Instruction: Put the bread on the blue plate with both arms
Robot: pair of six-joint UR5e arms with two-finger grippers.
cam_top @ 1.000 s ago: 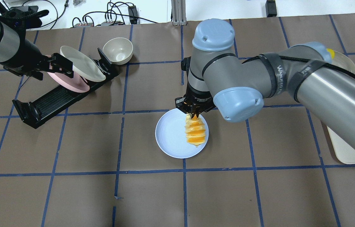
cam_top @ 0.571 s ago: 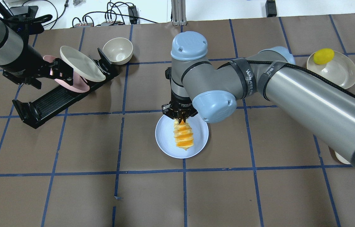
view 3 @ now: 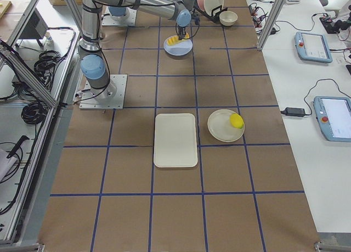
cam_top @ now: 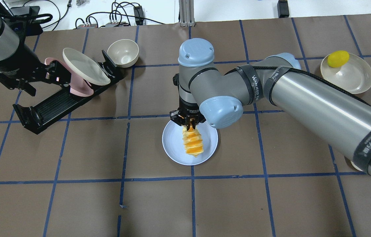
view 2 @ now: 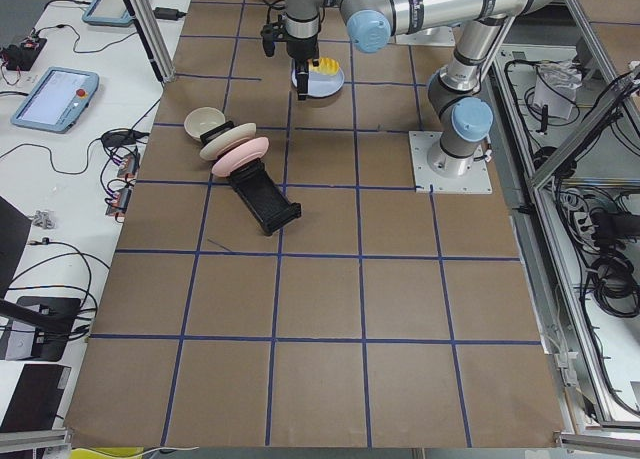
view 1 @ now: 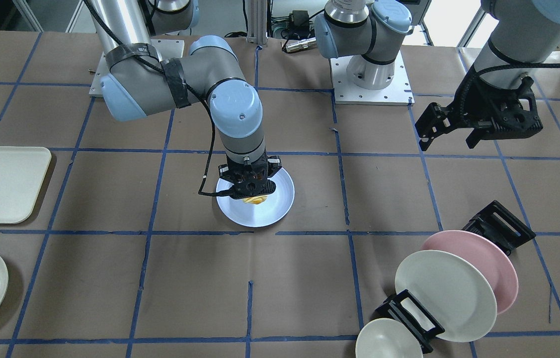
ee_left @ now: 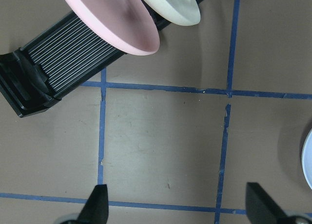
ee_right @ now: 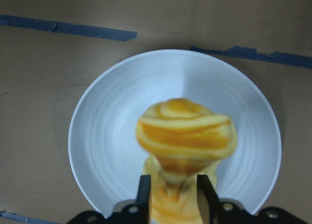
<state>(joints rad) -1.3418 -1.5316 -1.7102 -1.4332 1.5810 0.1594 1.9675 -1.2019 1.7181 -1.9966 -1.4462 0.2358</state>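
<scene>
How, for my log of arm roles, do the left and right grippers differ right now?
The right gripper is shut on the bread; the left gripper is open and empty. The right gripper is over the blue plate; the left gripper is over the table beside the dish rack. Both are black and two-fingered.

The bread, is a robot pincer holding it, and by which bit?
Yes, the right pincer grips the bread by one end, above the blue plate. The left pincer is open and holds nothing.
</scene>
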